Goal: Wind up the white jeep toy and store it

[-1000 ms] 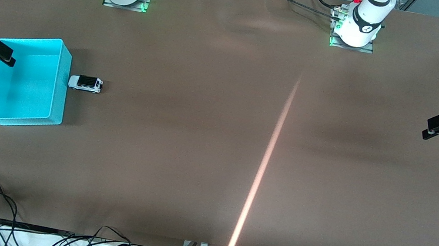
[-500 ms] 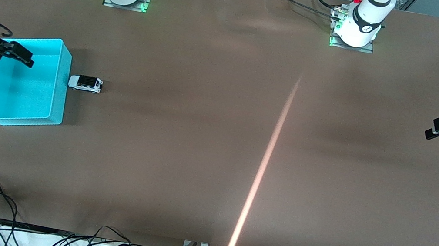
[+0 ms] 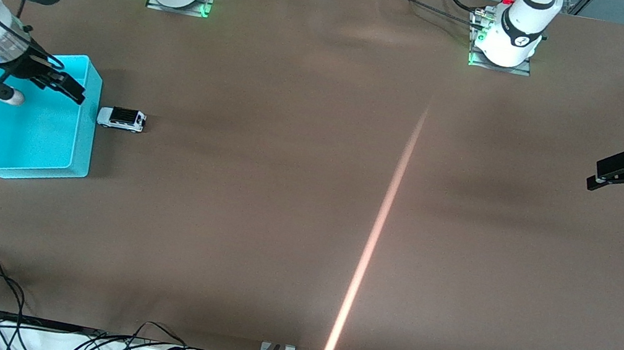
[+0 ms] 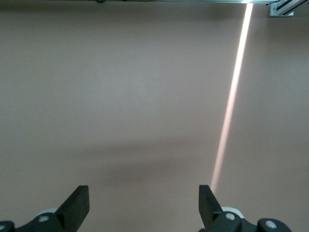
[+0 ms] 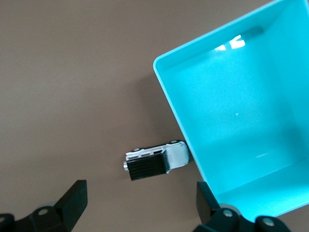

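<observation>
Brown matting covers your counter (image 3: pixel 283 195), crossed by one bright streak of light. Your white jeep toy (image 3: pixel 121 118) sits on its wheels with its nose touching or almost touching the outer wall of the cyan bin (image 3: pixel 86 120), on the side toward the left arm's end. Your right tool (image 3: pixel 44 89) hangs over the bin, jaws spread and empty. Your left tool (image 3: pixel 618 180) waits over bare counter, also spread and empty. Expect the jeep to be light, rigid, smooth-sided and free-rolling; pinch it across its flat flanks, mid-body, clear of the wheels.
</observation>
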You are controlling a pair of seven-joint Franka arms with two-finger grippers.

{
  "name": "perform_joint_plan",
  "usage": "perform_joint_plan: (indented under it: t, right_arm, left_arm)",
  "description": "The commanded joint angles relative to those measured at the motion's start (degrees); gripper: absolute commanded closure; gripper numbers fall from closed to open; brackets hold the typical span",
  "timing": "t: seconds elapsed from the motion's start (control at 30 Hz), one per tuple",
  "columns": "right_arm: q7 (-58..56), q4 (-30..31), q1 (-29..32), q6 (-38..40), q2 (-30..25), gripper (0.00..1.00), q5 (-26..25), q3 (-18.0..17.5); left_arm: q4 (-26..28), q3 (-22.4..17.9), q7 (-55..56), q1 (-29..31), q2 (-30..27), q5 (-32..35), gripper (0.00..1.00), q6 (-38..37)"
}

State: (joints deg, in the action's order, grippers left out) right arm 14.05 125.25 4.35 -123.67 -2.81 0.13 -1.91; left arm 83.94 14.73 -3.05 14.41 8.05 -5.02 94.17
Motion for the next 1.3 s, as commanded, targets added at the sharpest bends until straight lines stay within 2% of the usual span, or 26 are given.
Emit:
perform_joint_plan:
  t: [0.0,0.23,0.63,0.87,1.27]
  right_arm:
    - [9.1,5.3,0.3,-5.3,-0.9,0.0,0.0,-1.9]
    - [18.8,6.9,0.4,-8.3,0.3,0.0,0.0,-2.2]
    - [38.9,6.9,0.4,-15.2,8.7,0.0,0.0,-2.3]
    - [41.8,6.9,0.4,-15.7,10.3,0.0,0.1,-2.2]
    - [54.3,7.0,0.4,-17.9,13.9,0.0,0.0,-2.2]
  left_arm:
    - [0.6,0.3,-0.7,-0.1,-0.8,1.6,0.0,-0.7]
    - [0.6,0.3,-0.7,-0.1,-0.6,1.6,0.0,-0.7]
    - [0.6,0.2,-0.7,-0.1,-0.5,1.8,0.0,-0.7]
    - [0.6,0.3,-0.7,-0.2,-0.4,1.8,0.0,-0.6]
    - [0.7,0.7,-0.7,-0.2,-0.4,1.9,0.0,-0.7]
